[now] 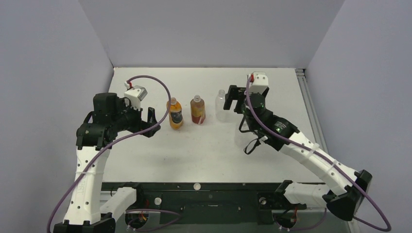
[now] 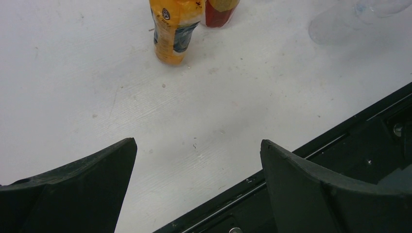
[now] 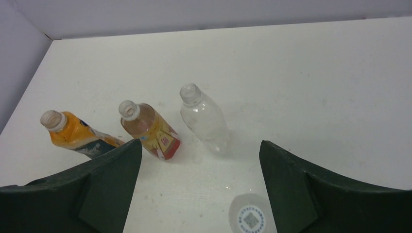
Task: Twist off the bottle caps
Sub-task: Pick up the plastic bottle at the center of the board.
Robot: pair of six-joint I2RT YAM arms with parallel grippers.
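the left arm [image 1: 90,167] and right arm [image 1: 311,151] share one build: white lower links dotted with small dark screw holes, black motor housings at the joints. a purple cable [image 1: 163,87] loops loose along each. each wrist carries a white camera block [image 1: 259,81] with a red tab. the jaws are matte black, broad wedges with bevelled inner edges.

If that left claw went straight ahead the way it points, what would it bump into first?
Most likely the orange bottle, which stands ahead of the open left gripper, slightly off its centre line. Nothing shows between them, though depth is hard to judge.
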